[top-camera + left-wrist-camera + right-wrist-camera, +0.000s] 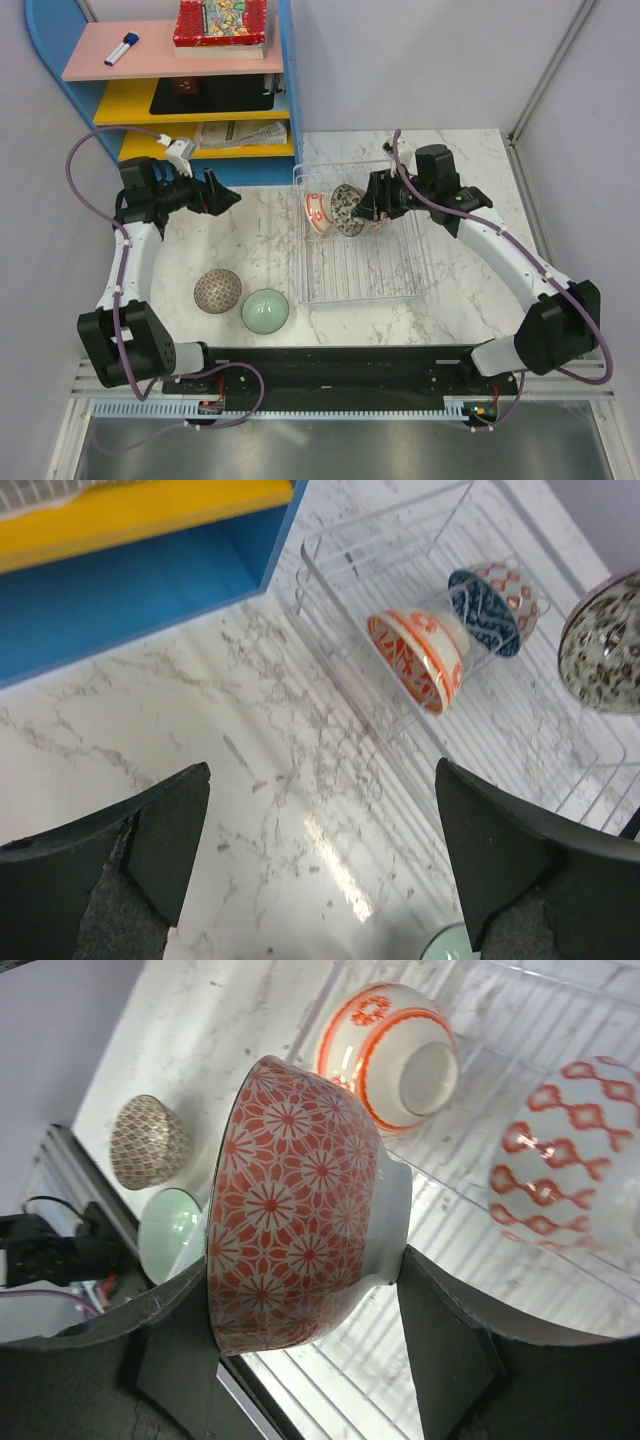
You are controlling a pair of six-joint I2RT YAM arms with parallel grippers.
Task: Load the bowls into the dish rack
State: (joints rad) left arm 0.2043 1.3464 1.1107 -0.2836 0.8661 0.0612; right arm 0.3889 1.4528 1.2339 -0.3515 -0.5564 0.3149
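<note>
My right gripper (368,208) (310,1310) is shut on an orange-red floral bowl (295,1215), held on edge over the far end of the clear dish rack (360,285). Its other face looks grey speckled in the top view (347,210) and in the left wrist view (605,645). An orange-and-white bowl (318,212) (400,1055) and a blue/red-white patterned bowl (490,605) (580,1160) stand in the rack. The brown lattice bowl (217,291) and the pale green bowl (265,311) lie on the table left of the rack. My left gripper (228,198) (320,850) is open and empty over the marble.
A blue shelf unit (285,80) with yellow and pink shelves stands at the back left, holding a book (221,25), a marker (122,49) and a newspaper (240,133). Grey walls close in both sides.
</note>
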